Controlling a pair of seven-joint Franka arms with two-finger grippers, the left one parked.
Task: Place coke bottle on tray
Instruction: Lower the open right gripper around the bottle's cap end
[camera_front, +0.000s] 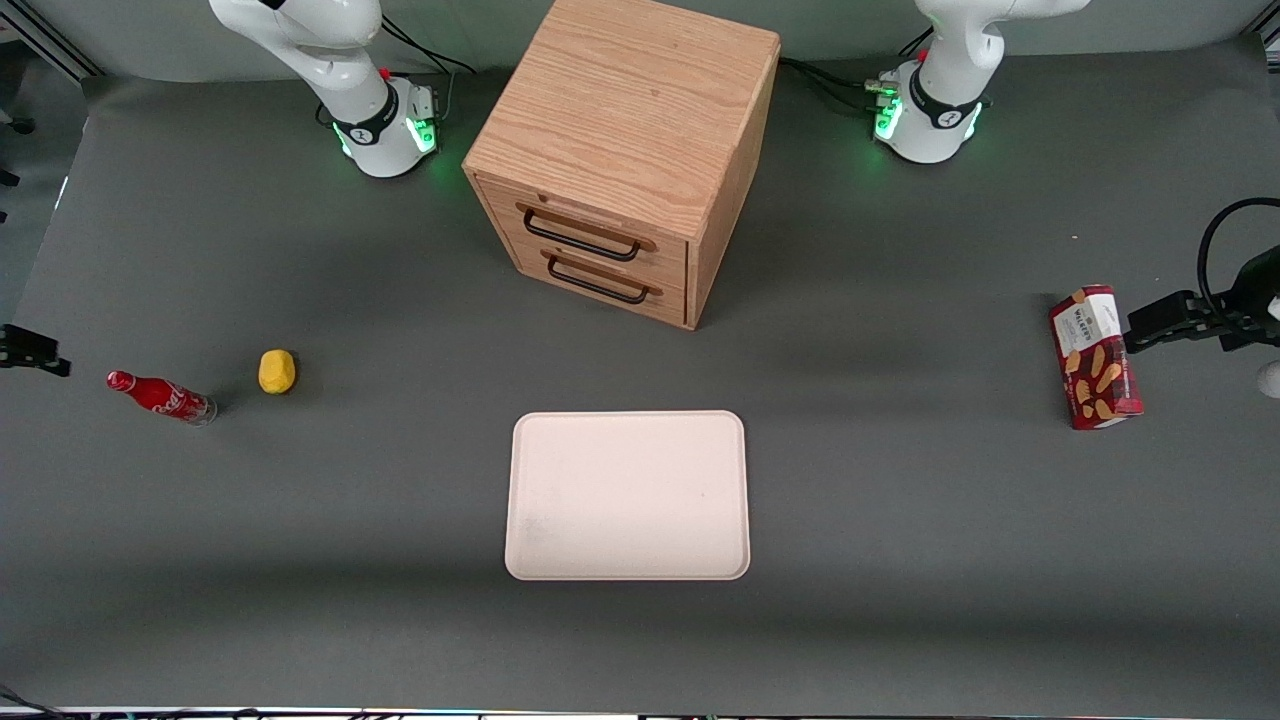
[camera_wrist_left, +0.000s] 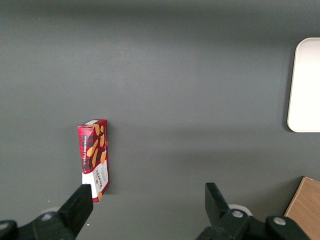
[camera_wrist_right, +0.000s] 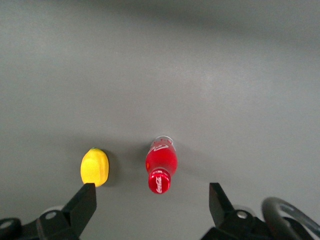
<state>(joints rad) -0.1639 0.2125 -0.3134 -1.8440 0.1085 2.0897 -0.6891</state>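
Observation:
The coke bottle (camera_front: 160, 396) is a small red bottle with white script, standing upright on the dark table toward the working arm's end. In the right wrist view I look down on its red cap (camera_wrist_right: 159, 182). My right gripper (camera_wrist_right: 151, 206) is open and empty, high above the table, its two black fingers (camera_wrist_right: 82, 202) spread wide to either side of the bottle. Only a black tip of the gripper (camera_front: 35, 352) shows at the edge of the front view. The pale cream-pink tray (camera_front: 628, 495) lies flat mid-table, near the front camera, with nothing on it.
A yellow lemon-like lump (camera_front: 277, 371) sits close beside the bottle, also in the right wrist view (camera_wrist_right: 94, 166). A wooden two-drawer cabinet (camera_front: 625, 150) stands farther from the camera than the tray. A red snack box (camera_front: 1095, 357) lies toward the parked arm's end.

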